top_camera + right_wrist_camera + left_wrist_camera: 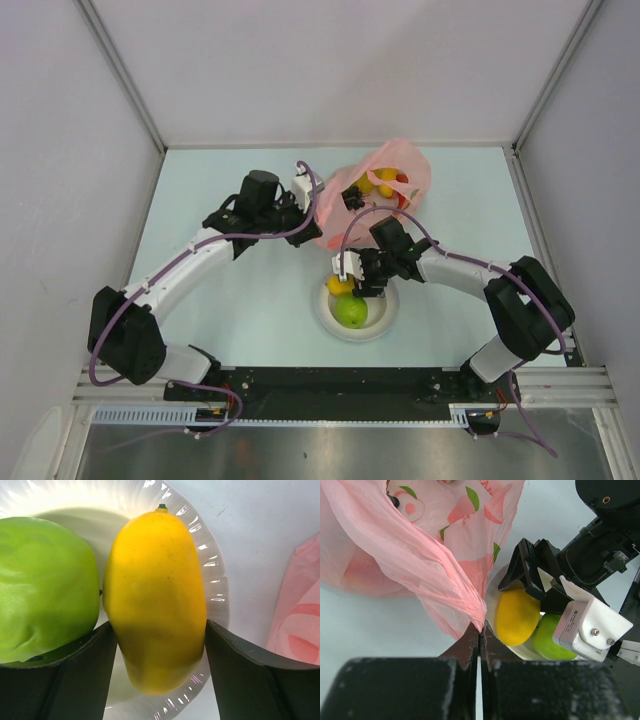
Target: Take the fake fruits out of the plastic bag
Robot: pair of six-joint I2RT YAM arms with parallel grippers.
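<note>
The pink plastic bag (398,160) lies at the back of the table with yellow fruit (385,180) and a red piece (403,186) showing at its mouth. My left gripper (310,200) is shut on the bag's edge (470,605), which is pinched between its closed jaws. My right gripper (349,283) is part open around the orange-yellow oblong fruit (155,590) on the white plate (212,570). The green apple (45,585) lies on the plate, touching the oblong fruit. Other fruits are in the bag.
The white plate (386,322) sits near the front centre, just in front of the bag. In the left wrist view the right gripper's body (590,625) is close beside the bag and the plate (491,597). Grey walls enclose the table.
</note>
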